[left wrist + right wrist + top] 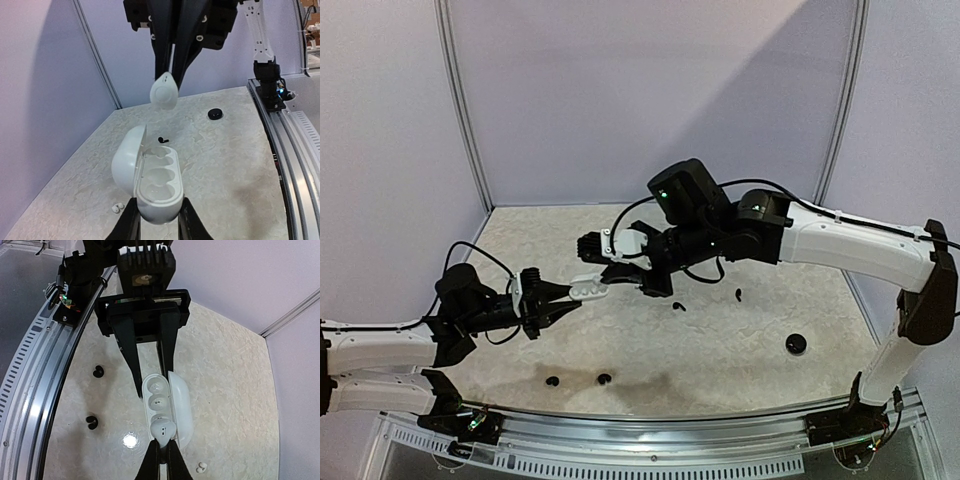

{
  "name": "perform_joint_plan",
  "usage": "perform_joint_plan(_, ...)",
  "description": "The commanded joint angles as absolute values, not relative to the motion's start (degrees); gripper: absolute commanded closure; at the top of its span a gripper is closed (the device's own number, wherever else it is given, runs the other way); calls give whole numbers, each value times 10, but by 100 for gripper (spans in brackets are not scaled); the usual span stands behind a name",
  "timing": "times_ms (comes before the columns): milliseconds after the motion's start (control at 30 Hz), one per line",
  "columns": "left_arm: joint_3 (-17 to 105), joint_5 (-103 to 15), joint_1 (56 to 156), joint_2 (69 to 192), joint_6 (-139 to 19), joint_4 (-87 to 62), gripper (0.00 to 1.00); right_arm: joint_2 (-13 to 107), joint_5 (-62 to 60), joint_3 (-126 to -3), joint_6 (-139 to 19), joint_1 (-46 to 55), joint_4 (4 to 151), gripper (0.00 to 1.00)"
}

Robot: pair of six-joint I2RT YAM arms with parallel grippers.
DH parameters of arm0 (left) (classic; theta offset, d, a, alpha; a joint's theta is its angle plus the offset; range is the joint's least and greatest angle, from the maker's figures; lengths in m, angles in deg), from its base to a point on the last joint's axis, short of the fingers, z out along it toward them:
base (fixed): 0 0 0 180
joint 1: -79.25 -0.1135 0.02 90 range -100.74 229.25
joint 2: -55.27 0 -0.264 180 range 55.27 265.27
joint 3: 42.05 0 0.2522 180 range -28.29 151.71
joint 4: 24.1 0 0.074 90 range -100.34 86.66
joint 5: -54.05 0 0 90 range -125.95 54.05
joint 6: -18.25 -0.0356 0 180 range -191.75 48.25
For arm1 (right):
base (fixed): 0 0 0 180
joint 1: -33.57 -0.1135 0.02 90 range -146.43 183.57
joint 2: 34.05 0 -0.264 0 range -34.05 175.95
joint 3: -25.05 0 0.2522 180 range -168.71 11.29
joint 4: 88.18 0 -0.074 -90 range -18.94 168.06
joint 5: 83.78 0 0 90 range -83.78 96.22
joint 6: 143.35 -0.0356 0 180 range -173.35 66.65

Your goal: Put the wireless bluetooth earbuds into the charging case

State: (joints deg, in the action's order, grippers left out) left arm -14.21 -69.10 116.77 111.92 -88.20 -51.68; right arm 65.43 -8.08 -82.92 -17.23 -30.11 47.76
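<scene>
Wireless bluetooth earbuds: one white bud (164,91) is pinched in the tightly closed right gripper (161,444), bulb down. It hangs just above the open charging case (157,182), at its 12 o'clock end in the left wrist view. The left gripper (159,212) is clamped narrow on the case body, holding it off the bench (225,165). A second white bud (117,207) lies at 8 o'clock of the case. The buds are judged light, rigid, glossy and slip-prone. Grip the stem, leaving the bulb free to seat.

White charging case (157,187): one. White earbuds (164,91), (117,207): two. Black earbuds (552,381), (604,379), (678,305), (738,294): four. Black round object (796,344): one.
</scene>
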Motion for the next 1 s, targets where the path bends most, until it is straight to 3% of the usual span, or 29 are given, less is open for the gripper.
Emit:
perform_joint_plan(0, -141, -720, 1177, 1118, -872, -523, 100, 629, -89, -814, -145, -297, 484, 100)
perform_joint_plan(967, -126, -733, 1178, 1134, -810, -540, 100, 685, -90, -819, -118, -292, 467, 100)
